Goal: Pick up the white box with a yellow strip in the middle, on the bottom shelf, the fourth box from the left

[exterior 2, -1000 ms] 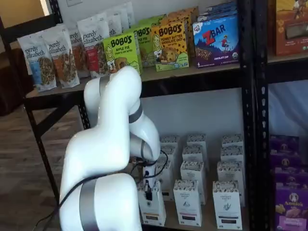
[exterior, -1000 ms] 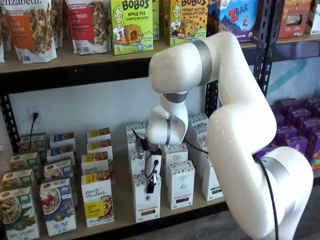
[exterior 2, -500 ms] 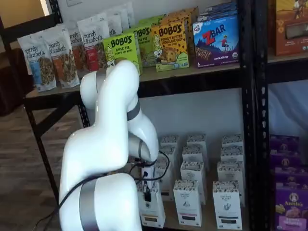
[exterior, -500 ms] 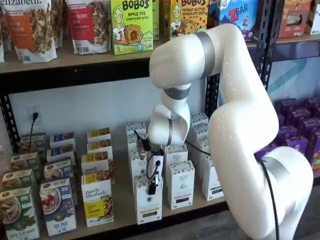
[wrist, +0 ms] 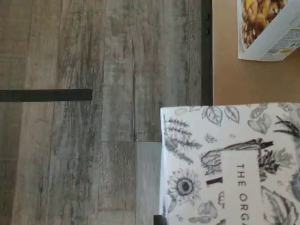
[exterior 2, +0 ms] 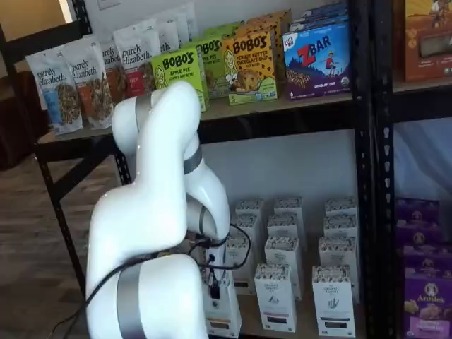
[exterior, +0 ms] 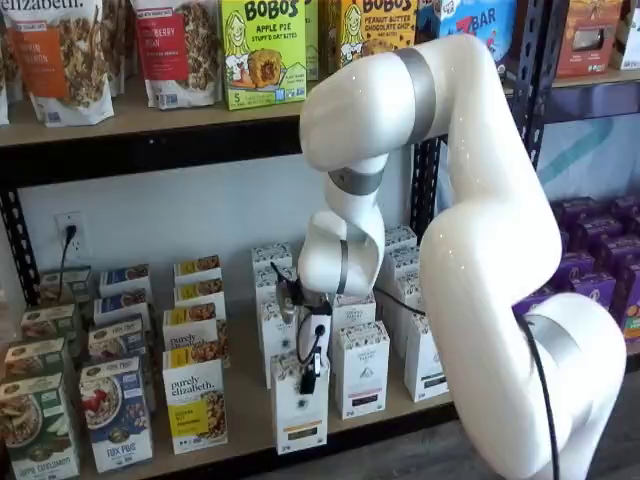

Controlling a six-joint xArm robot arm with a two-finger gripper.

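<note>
The white box [exterior: 298,415] with its dark-speckled top and thin yellow band low on the face is held at the front edge of the bottom shelf [exterior: 245,400], in both shelf views [exterior 2: 224,314]. My gripper [exterior: 308,378] hangs over it from the white wrist, its black fingers shut on the box's top, with a cable beside them [exterior 2: 214,288]. The wrist view shows the box's patterned top [wrist: 220,168] close up, reaching past the shelf's black front rail [wrist: 206,47] over the wooden floor.
Like white cartons [exterior: 362,370] stand right beside and behind the held box. A yellow-labelled purely elizabeth box [exterior: 195,405] stands to its left. Bobo's boxes [exterior: 262,50] stand on the upper shelf, purple boxes [exterior: 590,270] in the right bay. My big white arm fills the foreground.
The gripper and the white box have come forward toward the shelf's front edge, out of its row. The arm's elbow has risen.
</note>
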